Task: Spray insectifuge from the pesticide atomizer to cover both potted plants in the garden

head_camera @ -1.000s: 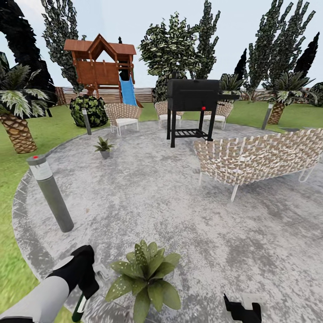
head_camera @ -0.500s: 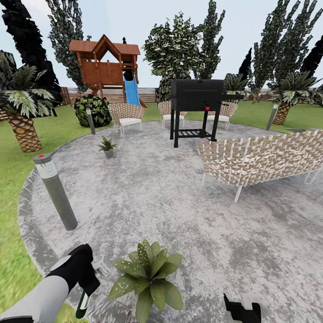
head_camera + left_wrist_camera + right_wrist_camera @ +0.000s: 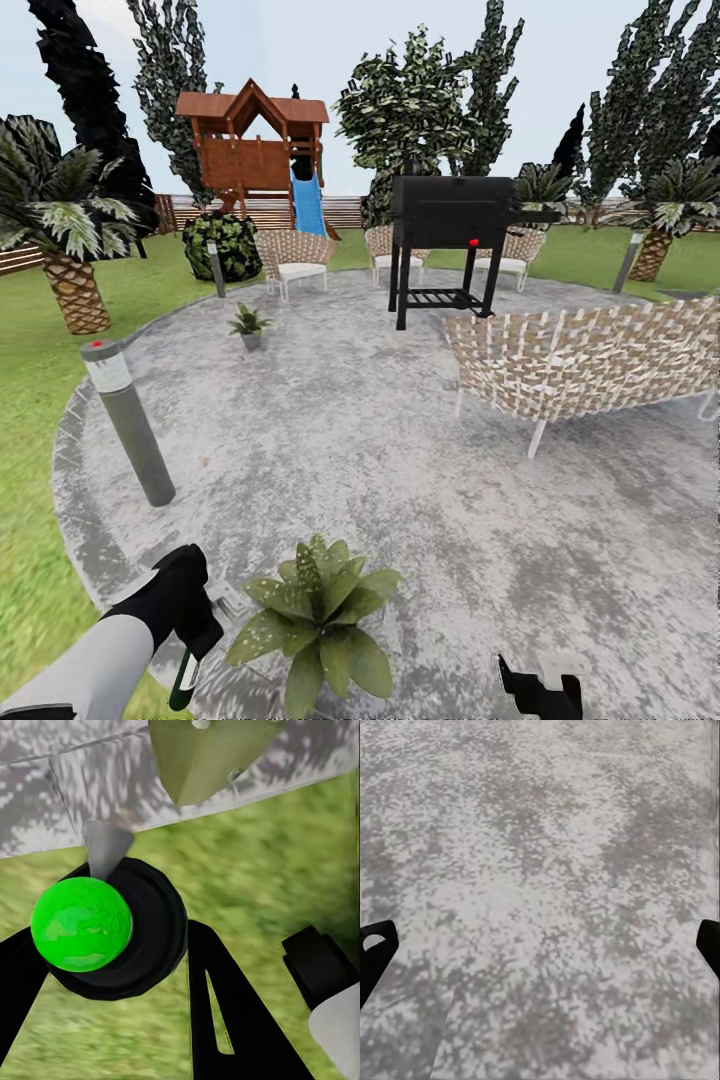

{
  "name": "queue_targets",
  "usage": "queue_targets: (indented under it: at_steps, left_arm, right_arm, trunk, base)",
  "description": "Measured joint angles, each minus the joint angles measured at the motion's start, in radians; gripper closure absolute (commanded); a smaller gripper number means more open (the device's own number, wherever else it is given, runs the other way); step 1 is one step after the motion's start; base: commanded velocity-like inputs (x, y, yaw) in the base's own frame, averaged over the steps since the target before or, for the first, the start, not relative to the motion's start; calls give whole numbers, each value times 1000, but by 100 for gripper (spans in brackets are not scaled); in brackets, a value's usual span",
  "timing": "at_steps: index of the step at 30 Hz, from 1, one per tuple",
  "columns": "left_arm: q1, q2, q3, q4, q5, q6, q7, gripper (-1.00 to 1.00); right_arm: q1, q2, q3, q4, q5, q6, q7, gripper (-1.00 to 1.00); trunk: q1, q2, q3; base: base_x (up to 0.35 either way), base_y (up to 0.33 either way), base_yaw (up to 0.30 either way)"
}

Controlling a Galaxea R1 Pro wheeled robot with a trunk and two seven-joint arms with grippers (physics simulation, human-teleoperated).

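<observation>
My left gripper (image 3: 193, 638) is shut on the pesticide atomizer (image 3: 184, 678), a slim dark green bottle hanging down from it at the patio's near edge. Seen end-on in the left wrist view, the atomizer (image 3: 82, 924) is a bright green round end in a black ring, clamped between the black fingers (image 3: 225, 1020). Just right of that hand stands one potted plant (image 3: 315, 625), a broad-leaved speckled rosette; one of its leaves (image 3: 202, 754) hangs over the paving. The other potted plant (image 3: 248, 325) sits far back on the left of the patio. My right gripper (image 3: 540, 690) (image 3: 540, 945) is open over bare paving.
A grey bollard lamp (image 3: 128, 425) stands at the patio's left rim. A woven sofa (image 3: 580, 360) is on the right, with a black grill (image 3: 450, 225) and woven chairs (image 3: 295, 258) behind. Lawn (image 3: 40, 480), a palm (image 3: 60, 230) and a wooden playhouse (image 3: 255, 150) lie beyond.
The whole head view has shifted, with the scene sliding rightward, so the camera has turned. Both arms keep their places in the picture, and the atomizer stays in the left gripper.
</observation>
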Motion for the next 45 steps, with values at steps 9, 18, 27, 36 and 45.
queue_targets:
  at_steps: [9,18,27,36,45]
  left_arm:
    - [0,-1,2,-6,0,1,4,100]
    - [0,-1,-2,-7,-1,2,7,100]
    - [0,-3,-1,-7,1,2,9,100]
    - [0,-2,-1,-7,-1,2,10,100]
    - [0,-2,-2,-9,-1,4,9,100]
  right_arm:
    - [0,2,0,0,1,1,0,-100]
    - [0,2,0,0,1,1,0,-100]
    - [0,1,-1,0,0,0,0,-100]
    - [0,2,0,0,0,0,0,-100]
    - [0,2,0,0,1,1,0,-100]
  trunk:
    - [0,0,0]
    - [-1,0,0]
    - [0,0,0]
    - [0,0,0]
    - [0,0,0]
  base:
    - [-111,-17,128]
    - [166,0,212]
    - [244,-128,5]
    - [-77,-206,93]
    - [-7,-6,275]
